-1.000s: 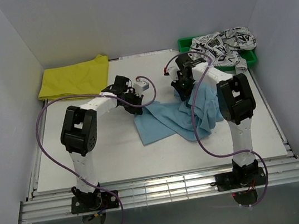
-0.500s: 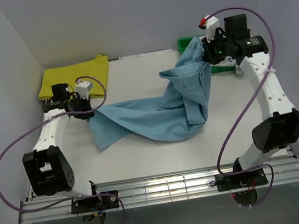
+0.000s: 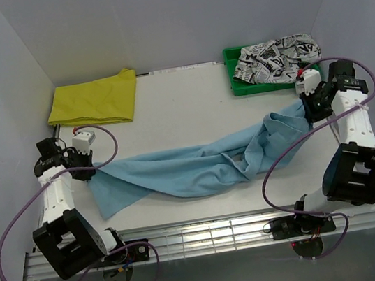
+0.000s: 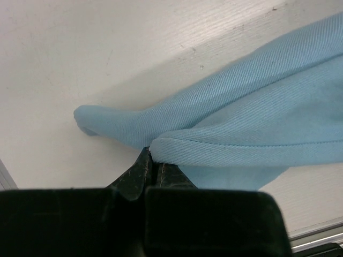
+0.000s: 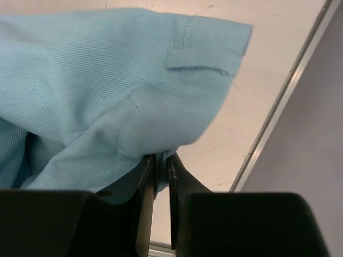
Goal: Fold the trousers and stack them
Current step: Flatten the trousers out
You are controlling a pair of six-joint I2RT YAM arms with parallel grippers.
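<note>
Blue trousers stretch between your two arms. Your left gripper pinches one end; your right gripper clamps the other.

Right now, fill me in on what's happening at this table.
Two robot arms hold the light blue trousers stretched across the table. The left end effector is shut on a leg hem at the left, the right end effector on the waistband end at the right. The cloth lies long and rumpled between them, not yet folded. A yellow garment lies flat at far left; a printed garment is heaped in the green bin.
</note>
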